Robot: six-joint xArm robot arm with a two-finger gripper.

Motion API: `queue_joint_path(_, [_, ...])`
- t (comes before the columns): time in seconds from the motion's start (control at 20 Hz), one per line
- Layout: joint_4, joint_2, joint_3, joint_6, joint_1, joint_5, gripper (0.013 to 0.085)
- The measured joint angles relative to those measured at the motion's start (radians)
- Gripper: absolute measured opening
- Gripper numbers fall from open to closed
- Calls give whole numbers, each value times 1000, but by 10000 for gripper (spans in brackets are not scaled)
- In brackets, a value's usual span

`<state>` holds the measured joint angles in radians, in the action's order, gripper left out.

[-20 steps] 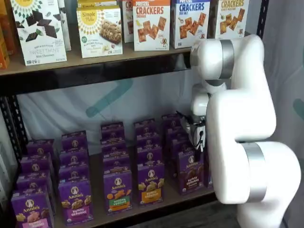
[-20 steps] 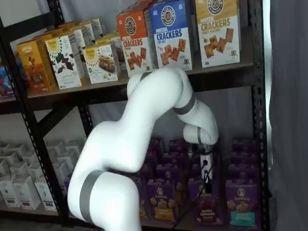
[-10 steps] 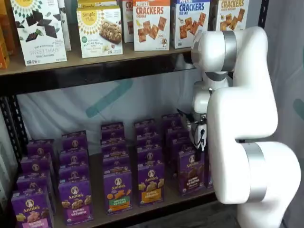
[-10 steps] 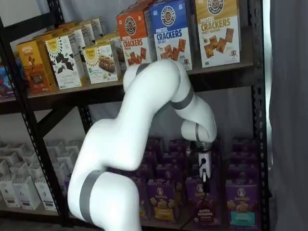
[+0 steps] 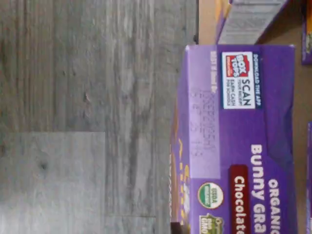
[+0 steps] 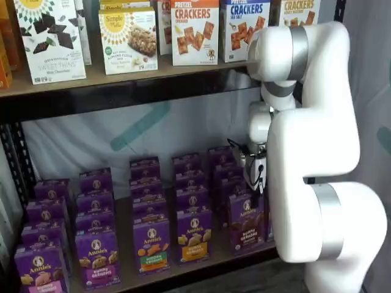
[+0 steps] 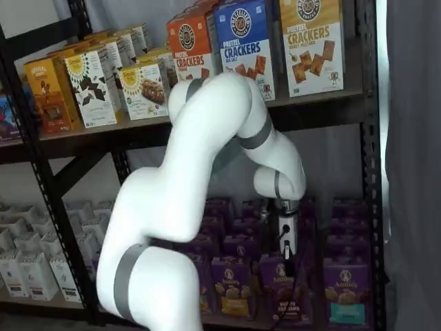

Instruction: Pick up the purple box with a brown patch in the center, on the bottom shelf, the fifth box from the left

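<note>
So the target, the purple box with the brown patch (image 6: 247, 221), sits at the front of its column on the bottom shelf (image 6: 201, 259), toward the right end, and the claw (image 6: 255, 177) is at its top in both shelf views. In the wrist view the box top (image 5: 239, 141) fills a big part of the picture and you can read "Bunny Gra..." and "Chocolate", so the camera is basically right over it. Honestly can't tell whether the claw is spread or pressed together, or whether it has hold of the box: the fingers are side-on and mostly lost against the arm (image 6: 311, 152). What worries me is how tight the fit is. The orange-patch box (image 6: 194, 235) stands just to the left of the target, another box of the same kind (image 6: 239, 183) stands right behind it, and there's a teal-patch one (image 7: 343, 289) to its right, so moving the box slightly off could bump a neighbour or drag it along. A grip on only the front edge could also tip it forward off the shelf lip onto the grey wood floor (image 5: 87, 117). There's a cable (image 6: 260, 174) dangling beside the claw that might snag. The cracker boxes (image 6: 194, 30) on the upper shelf are well clear.
</note>
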<state>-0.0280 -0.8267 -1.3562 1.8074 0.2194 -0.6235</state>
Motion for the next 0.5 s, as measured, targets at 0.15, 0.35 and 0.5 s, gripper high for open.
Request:
queue_joint_path(0.15, [-11, 39, 59, 4, -6, 22, 370])
queue_joint_path(0.35, [-37, 91, 139, 18, -15, 48, 370])
queue_joint_path(0.5, [-53, 136, 209, 27, -22, 79, 370])
